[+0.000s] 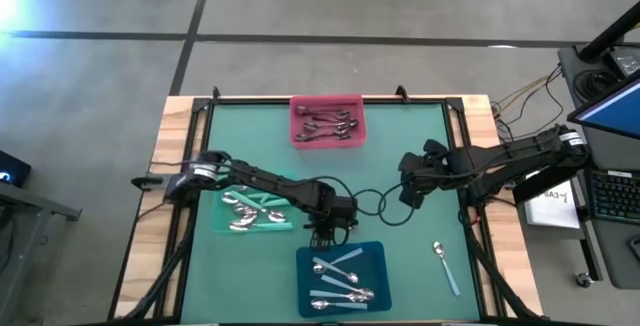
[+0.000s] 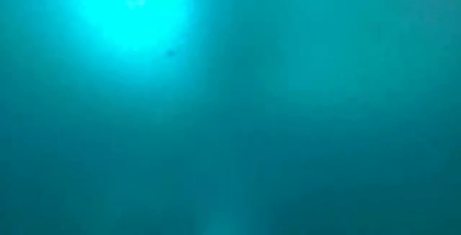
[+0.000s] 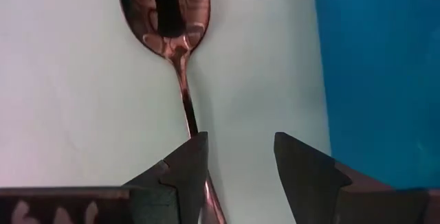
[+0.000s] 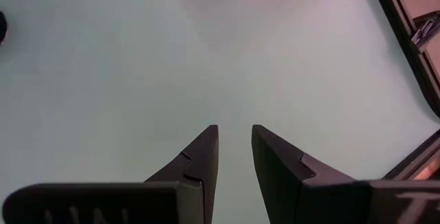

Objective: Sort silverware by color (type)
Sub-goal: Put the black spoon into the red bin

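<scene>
Dark metal spoon (image 3: 173, 25) lies flat on the green mat just beside the blue tray (image 1: 341, 278): stiff, light, slick, thin-stemmed, so we'd pinch mid-handle w/ firm squeeze. Left gripper (image 3: 240, 165) hangs low over it, fingers apart, handle at one fingertip, not betw. them. Right gripper (image 4: 235, 157) waits mid-table, fingers narrowly apart, empty.

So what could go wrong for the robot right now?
The left pincer is open with the dark spoon lying along one finger, not centered, so closing might nudge it aside instead of catching it. That spoon sits right by the blue tray, though dark spoons are in the pink tray. One blue-handled spoon lies loose on the mat.
</scene>
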Tool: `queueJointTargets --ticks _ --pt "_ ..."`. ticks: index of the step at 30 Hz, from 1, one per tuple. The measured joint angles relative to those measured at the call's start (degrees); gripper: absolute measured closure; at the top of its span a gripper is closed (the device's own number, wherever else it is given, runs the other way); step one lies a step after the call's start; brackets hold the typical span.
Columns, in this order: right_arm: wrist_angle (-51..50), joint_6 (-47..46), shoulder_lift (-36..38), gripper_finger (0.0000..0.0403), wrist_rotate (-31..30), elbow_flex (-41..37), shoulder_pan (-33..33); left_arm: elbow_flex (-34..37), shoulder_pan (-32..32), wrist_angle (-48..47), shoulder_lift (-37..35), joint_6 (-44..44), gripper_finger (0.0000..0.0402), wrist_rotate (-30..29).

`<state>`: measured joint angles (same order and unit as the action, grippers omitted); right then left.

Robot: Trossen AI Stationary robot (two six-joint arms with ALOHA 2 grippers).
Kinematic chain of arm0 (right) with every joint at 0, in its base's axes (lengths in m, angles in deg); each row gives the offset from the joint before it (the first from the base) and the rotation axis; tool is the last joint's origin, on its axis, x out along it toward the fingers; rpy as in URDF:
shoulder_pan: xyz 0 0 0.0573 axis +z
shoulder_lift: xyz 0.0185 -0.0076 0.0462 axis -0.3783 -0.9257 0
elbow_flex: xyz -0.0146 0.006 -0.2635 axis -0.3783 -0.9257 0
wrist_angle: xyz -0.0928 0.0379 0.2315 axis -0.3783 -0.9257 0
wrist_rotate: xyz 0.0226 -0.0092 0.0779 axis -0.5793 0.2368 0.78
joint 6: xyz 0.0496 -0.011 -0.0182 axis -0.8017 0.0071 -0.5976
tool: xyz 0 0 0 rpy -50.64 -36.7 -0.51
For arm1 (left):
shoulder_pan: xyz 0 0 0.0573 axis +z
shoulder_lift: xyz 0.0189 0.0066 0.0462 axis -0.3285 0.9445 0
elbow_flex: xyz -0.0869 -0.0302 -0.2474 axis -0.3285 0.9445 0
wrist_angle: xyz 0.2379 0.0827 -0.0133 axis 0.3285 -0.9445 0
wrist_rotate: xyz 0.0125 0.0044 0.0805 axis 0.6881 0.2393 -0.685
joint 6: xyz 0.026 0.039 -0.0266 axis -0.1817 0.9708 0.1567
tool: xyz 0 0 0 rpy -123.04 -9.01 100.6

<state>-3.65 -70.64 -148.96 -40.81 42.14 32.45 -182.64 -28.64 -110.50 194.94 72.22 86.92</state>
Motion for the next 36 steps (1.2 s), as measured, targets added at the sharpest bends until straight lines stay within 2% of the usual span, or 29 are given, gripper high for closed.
queueJointTargets --ticks 2,8,15,19,25,31,36 --pt "0.45 0.0 0.0 0.0323 0.0 0.0 0.0 0.02 -0.14 0.2 0.52 -0.95 0.0248 -0.08" --pt "0.66 0.0 -0.09 0.0323 0.0 0.02 0.0 -0.1 -0.29 0.68 2.33 -4.96 0.0248 -5.63" --pt "0.79 0.0 -0.08 0.0323 -0.02 0.0 -0.02 -0.27 -0.4 0.56 3.87 -8.61 0.0252 -7.05" --pt "0.86 0.0 -0.09 0.0323 -0.01 0.0 -0.02 -0.2 -0.51 0.47 3.95 -8.68 0.0291 -7.66" --pt "1.01 0.0 -0.09 0.0323 0.0 0.0 -0.02 -0.33 -0.45 0.42 4.01 -8.89 0.0389 -6.73" --pt "1.03 0.0 -0.09 0.0323 0.0 0.0 -0.02 -1.03 -0.64 0.24 3.95 -9.31 0.0399 -7.39" --pt "1.06 0.0 -0.09 0.0323 0.0 0.0 -0.02 -4.77 -0.77 -3.93 4.21 -7.49 0.0401 -9.69"
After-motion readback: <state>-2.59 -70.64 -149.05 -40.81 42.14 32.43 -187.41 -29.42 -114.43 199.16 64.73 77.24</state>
